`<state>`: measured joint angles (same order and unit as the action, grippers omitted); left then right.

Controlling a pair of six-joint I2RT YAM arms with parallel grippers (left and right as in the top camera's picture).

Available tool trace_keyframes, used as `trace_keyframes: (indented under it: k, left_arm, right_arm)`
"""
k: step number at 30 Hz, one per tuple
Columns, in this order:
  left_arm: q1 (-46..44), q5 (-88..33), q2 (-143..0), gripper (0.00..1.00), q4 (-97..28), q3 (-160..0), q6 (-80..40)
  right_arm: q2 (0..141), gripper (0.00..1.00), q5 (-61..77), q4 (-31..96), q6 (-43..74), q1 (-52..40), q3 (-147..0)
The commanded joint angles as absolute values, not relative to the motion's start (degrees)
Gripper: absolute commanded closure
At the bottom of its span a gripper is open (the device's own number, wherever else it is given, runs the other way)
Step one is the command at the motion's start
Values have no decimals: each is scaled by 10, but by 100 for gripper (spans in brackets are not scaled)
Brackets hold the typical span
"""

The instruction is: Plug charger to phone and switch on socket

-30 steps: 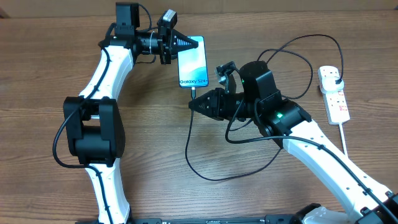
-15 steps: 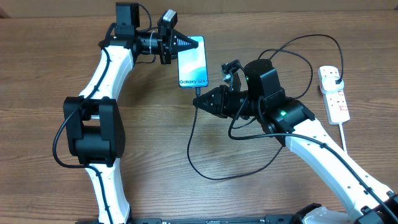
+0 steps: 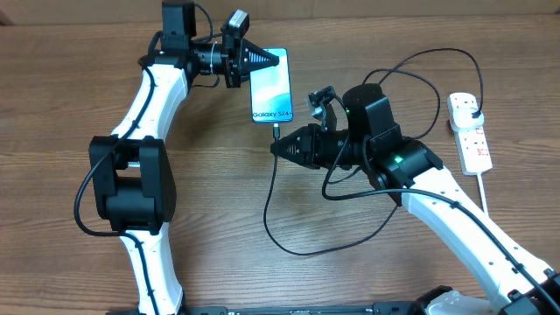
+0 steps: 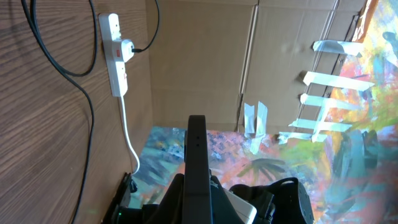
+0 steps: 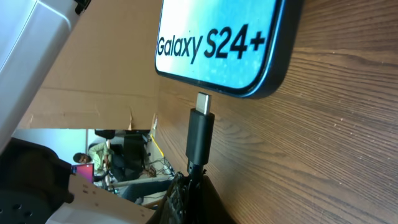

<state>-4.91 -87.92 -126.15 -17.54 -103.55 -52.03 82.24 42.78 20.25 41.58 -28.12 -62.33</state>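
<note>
At the bottom edge of the phone [image 3: 272, 86], the metal tip of the charger [image 5: 200, 133] stands just short of the frame, not yet in. The right gripper [image 3: 276, 146] is clenched on the rear of the connector. The left gripper [image 3: 278, 58] seems clenched on the phone's top edge, holding it up above the worktop [image 3: 70, 262].

The main risk, as I judge it, is a missed port. In the right wrist view the tip points at the edge, but the opening itself cannot be made out. If the tip is off to one side or tilted, a push would butt the frame and shove the phone against the left gripper, perhaps skewing it. The connector is held only by its back end, so it could also pivot in the grasp under that load.

Slack cable loops close around the right arm — a forward move could drag or snag it. The socket [image 3: 470, 131] lies well apart at the right with the plug [image 3: 473, 111] already seated; whether its red switch is on cannot be told.
</note>
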Motion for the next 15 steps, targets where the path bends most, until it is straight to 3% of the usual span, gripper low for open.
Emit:
trace_keyframes:
  k: [1, 15]
  left_arm:
    - [-52, -905, -1260, 96, -173, -1045, -524]
    - [-53, -905, -1260, 96, -173, -1045, -524]
  right_arm:
    - [816, 96, 436, 200, 404, -281, -619]
    - [816, 96, 438, 196, 402, -281, -619]
